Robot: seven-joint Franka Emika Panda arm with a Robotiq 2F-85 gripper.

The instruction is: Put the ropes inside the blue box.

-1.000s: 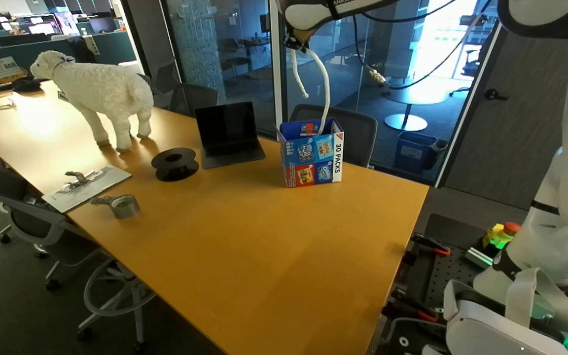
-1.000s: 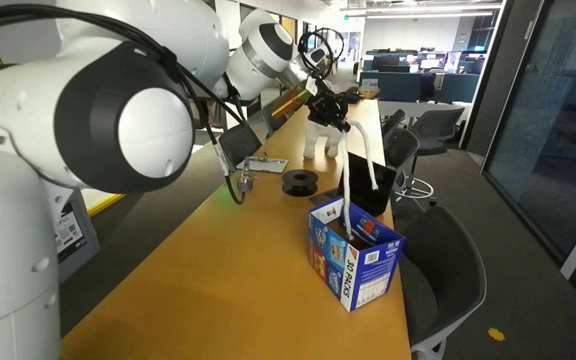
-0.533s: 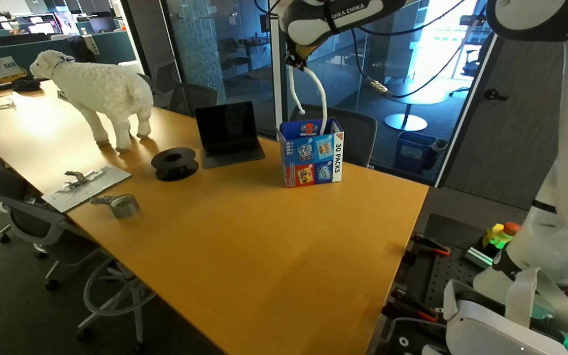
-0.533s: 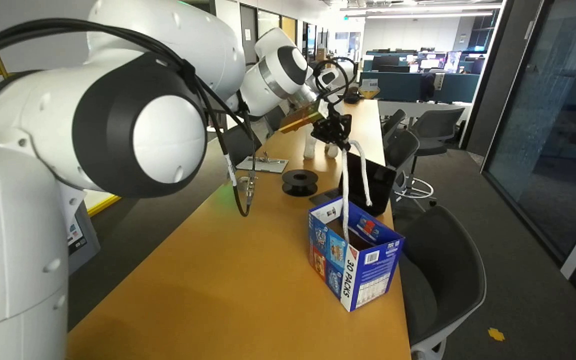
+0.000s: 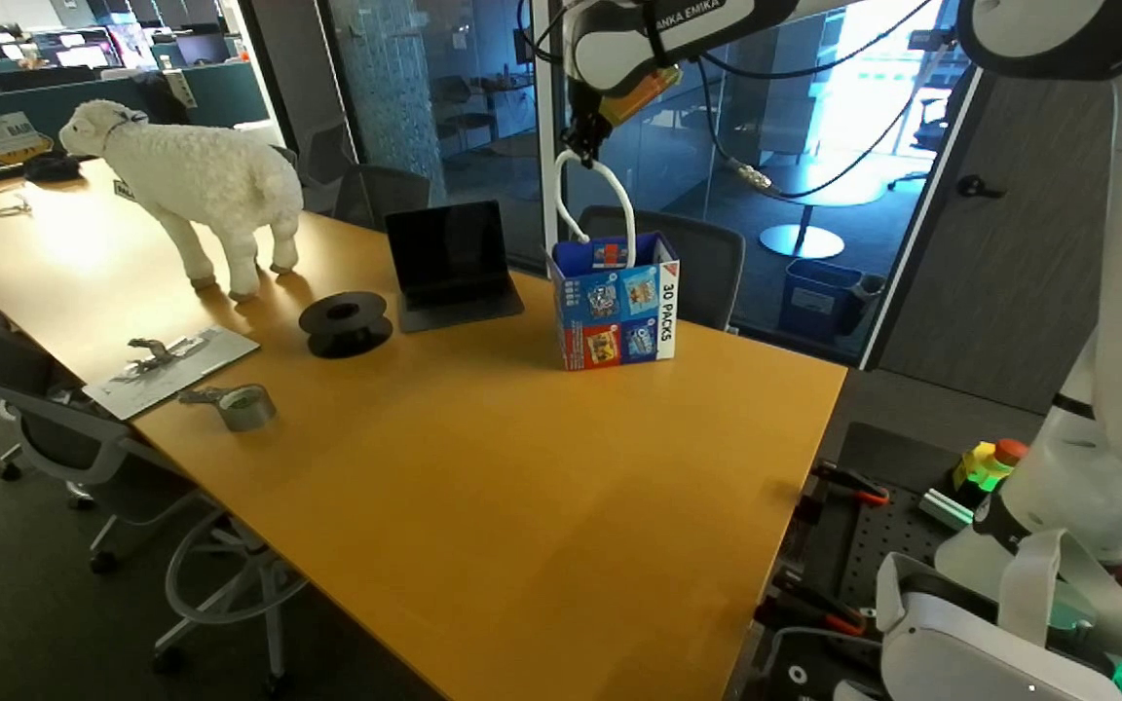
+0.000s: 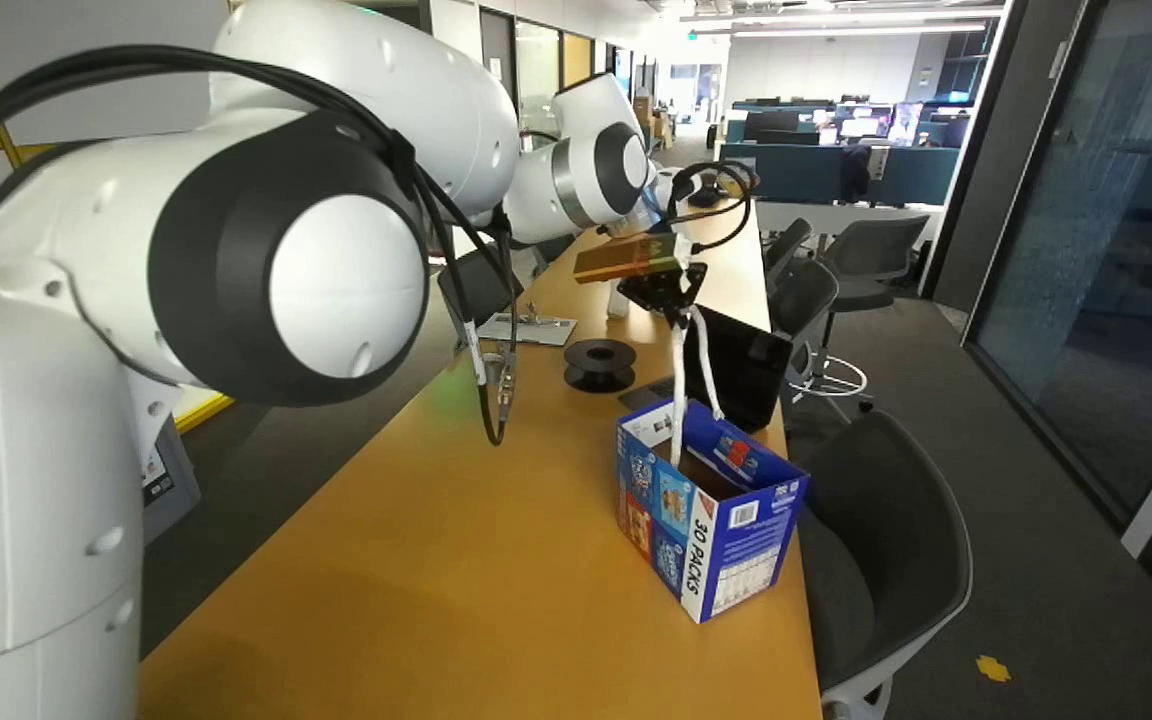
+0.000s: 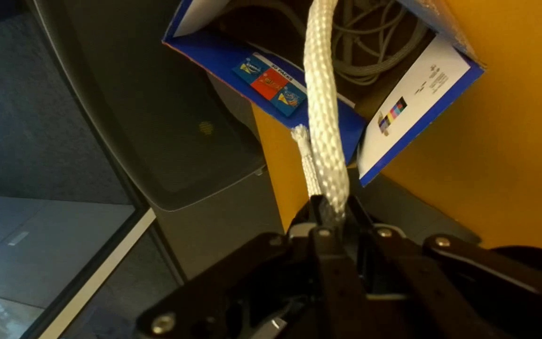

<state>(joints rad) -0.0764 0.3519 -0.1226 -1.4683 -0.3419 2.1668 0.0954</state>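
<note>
The gripper (image 7: 334,207) is above the blue 30-pack carton (image 5: 619,316), clamped narrowly on a white braided rope (image 7: 322,89). From there the rope hangs below it in two lengths: in an exterior view the right one drops into the carton, while the left one's loose end hangs by the far rim, hard to say whether inside or outside it. In the wrist view, loops of pale cord (image 7: 370,70) lie inside the carton, which stands upright on the table (image 5: 483,506), right of the laptop (image 5: 449,258).
</note>
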